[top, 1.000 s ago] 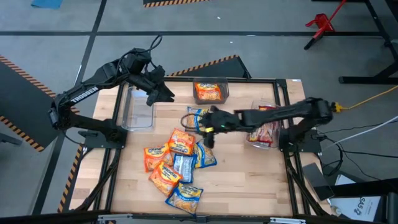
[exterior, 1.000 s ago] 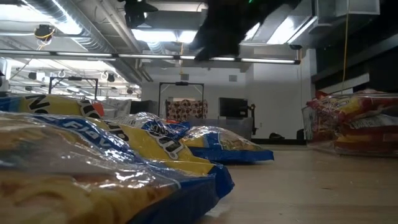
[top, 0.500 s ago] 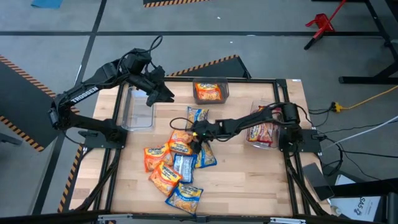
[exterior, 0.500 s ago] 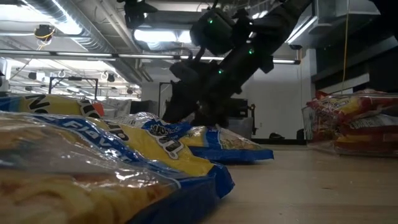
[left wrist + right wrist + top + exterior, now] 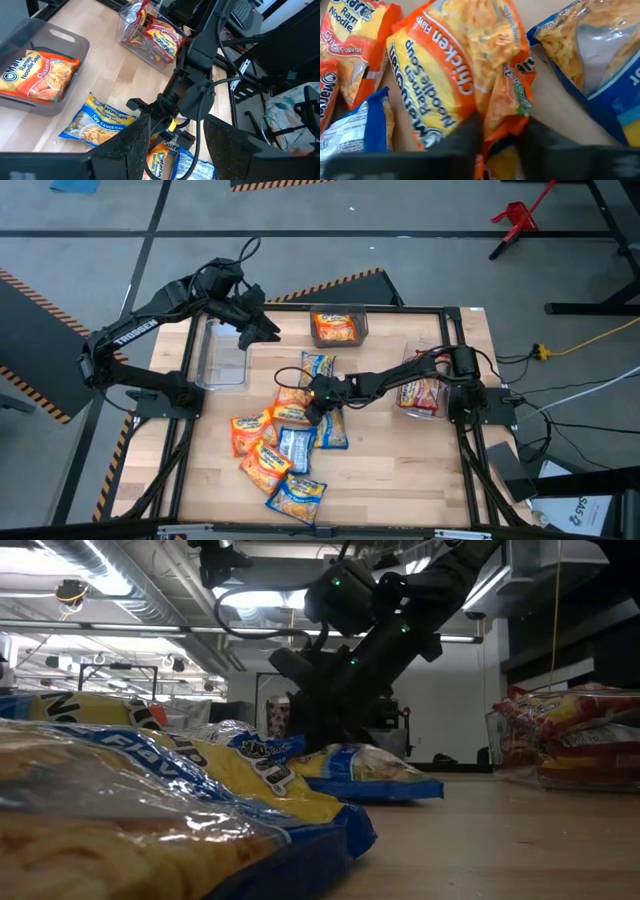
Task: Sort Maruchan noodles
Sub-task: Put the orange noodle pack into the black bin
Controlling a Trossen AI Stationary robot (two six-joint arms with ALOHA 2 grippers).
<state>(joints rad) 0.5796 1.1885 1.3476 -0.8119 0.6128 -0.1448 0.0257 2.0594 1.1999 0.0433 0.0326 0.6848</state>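
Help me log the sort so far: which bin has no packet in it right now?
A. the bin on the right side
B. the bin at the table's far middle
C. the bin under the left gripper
C: the clear bin under the left gripper shows only bare plastic, while the far-middle bin holds an orange packet and the right bin holds red packets.

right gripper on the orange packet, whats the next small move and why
Probably lift it straight up. The right gripper has its fingers pinched on the crumpled edge of an orange packet atop the pile, so a short lift would free it from its neighbours before carrying it to the bin that already holds an orange one.
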